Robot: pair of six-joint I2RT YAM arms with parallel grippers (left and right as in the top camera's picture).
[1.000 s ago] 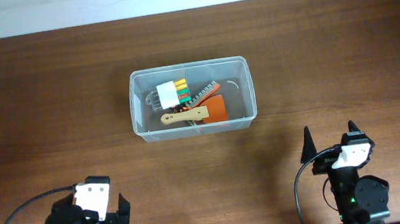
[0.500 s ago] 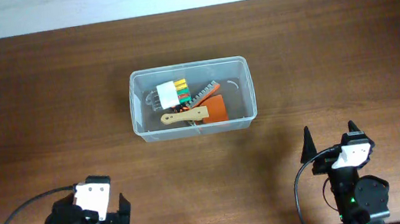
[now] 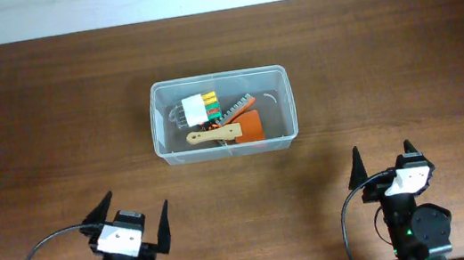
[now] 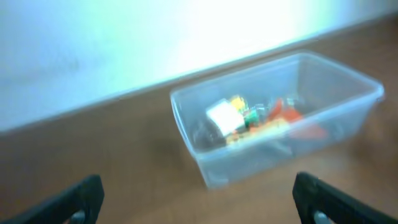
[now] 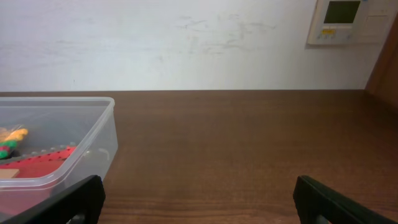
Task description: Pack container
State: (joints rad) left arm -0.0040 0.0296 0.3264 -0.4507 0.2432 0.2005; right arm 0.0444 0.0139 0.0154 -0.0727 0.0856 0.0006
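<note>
The container (image 3: 217, 77) sits on the brown wooden surface (image 3: 402, 54), a little left of centre and toward the far side, its long side running left to right. It is upright and uncovered. Inside lie a white block (image 3: 194, 110) with coloured stripes at one end, a pale wooden handle (image 3: 215, 134) lying across the near side, and a flat orange piece (image 3: 252, 127) to the right of it. These overlap in a loose heap, and the smaller parts beneath them cannot be made out.

The left gripper (image 3: 136, 202) hangs over the near left edge of the surface, well apart from the container, with its jaws spread wide and nothing between them. Its wrist view is blurred but shows the container (image 4: 249, 158) ahead, framed by the two dark fingers (image 4: 78, 200).

The right gripper (image 3: 381, 150) hangs at the near right edge, likewise spread and empty. Its camera sees one corner of the container (image 5: 93, 149) at the left, a white wall (image 5: 186, 43) behind, and a small panel (image 5: 342, 20) on it.
</note>
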